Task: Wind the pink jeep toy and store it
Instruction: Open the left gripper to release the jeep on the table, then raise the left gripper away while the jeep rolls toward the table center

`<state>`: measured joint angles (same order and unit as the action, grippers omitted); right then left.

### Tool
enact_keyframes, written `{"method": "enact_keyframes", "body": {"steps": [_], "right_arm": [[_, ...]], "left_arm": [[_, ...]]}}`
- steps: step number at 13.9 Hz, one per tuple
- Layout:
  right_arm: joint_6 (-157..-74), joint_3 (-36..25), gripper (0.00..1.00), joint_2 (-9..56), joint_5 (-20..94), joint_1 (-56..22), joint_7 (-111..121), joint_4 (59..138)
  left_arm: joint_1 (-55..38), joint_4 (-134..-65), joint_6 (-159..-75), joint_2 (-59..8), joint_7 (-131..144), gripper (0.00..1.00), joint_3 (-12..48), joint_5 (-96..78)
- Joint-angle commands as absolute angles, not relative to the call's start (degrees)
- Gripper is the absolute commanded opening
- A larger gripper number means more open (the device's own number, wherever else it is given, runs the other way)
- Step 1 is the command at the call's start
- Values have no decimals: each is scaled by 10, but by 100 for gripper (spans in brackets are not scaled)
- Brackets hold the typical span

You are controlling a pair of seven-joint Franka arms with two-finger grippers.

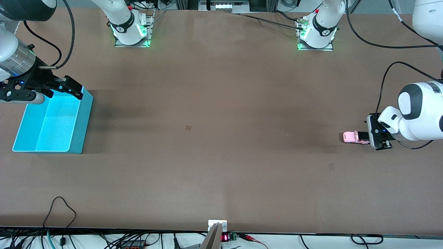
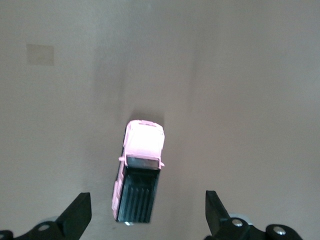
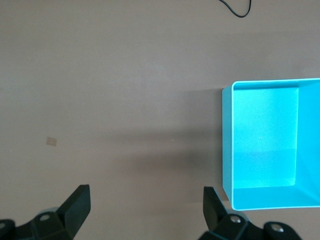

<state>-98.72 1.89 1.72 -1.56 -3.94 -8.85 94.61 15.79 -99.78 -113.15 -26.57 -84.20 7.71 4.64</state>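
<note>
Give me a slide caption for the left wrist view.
Open left gripper poised over the pink jeep toy on the bare brown table.

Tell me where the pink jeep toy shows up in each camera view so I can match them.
Front view: the pink jeep toy sits on the table at the left arm's end, under the left gripper.
Left wrist view: mid-frame, between the open fingers.
Right wrist view: not in it.
Shared landmark: the brown table, in all three.

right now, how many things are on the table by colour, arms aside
pink: 1, the toy car under the open left gripper
turquoise: 1, the bin under the open right gripper
total: 2
</note>
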Motion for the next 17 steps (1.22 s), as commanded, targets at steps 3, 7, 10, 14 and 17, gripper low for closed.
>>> {"method": "enact_keyframes", "body": {"steps": [3, 7, 10, 14, 17], "right_arm": [[-994, 15, 100, 10, -13, -45, -96, 955], [-995, 15, 100, 10, -13, -45, -96, 955], [-995, 15, 100, 10, -13, -45, -97, 955], [-996, 15, 100, 10, -13, -45, -97, 955], [-996, 15, 100, 10, -13, -45, -96, 955]], "left_arm": [[107, -1002, -1048, -204, -652, 100, 78, 61], [90, -913, -914, -195, -494, 100, 110, 61], [88, -855, -861, -192, -360, 100, 128, 59], [28, -863, -863, -142, -167, 100, 110, 59], [-4, -886, -883, -104, -11, 100, 85, 55]]}}
